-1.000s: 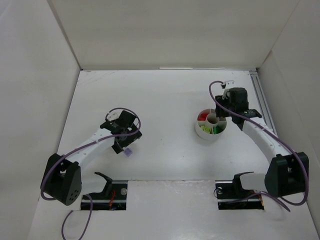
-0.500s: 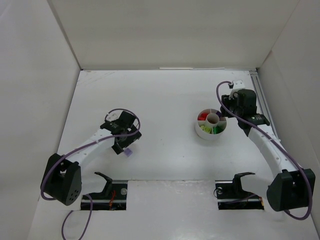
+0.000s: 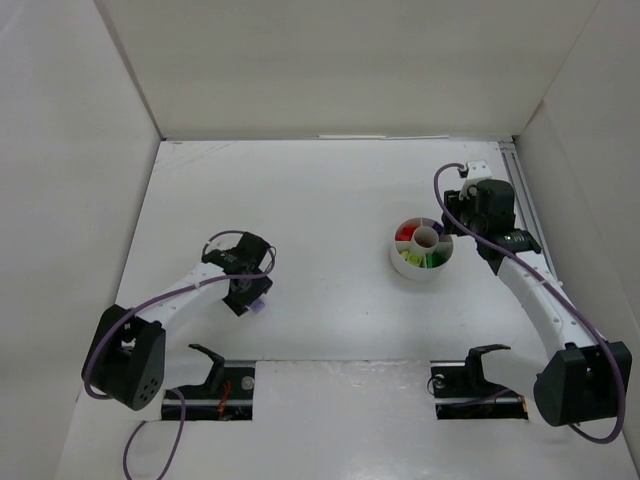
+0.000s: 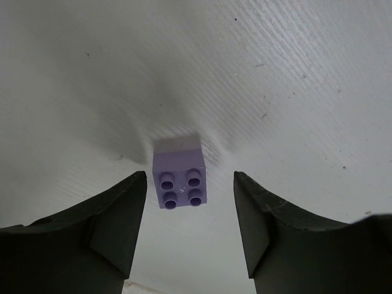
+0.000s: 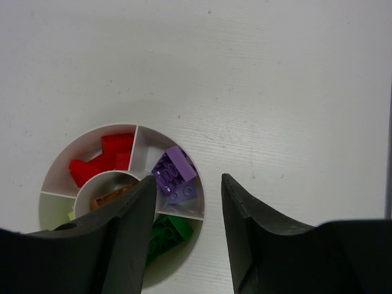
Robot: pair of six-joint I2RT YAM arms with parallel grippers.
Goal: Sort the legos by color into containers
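Straddling the small lilac studded plastic brick [image 4: 179,174], the left claw [image 4: 190,187] stands half-wide. One finger sits on each side with a clear gap to both faces, so the brick is framed for a pinch but not yet gripped. It lies studs-up on the left half of the white desk [image 3: 330,200], towards the near edge. The right claw [image 5: 185,179], moderately apart and empty, hangs over the round white divided dish [image 3: 410,268] near the desk's right edge. Other lilac bricks [image 5: 174,174] fill the wedge below it, probably this brick's destination.
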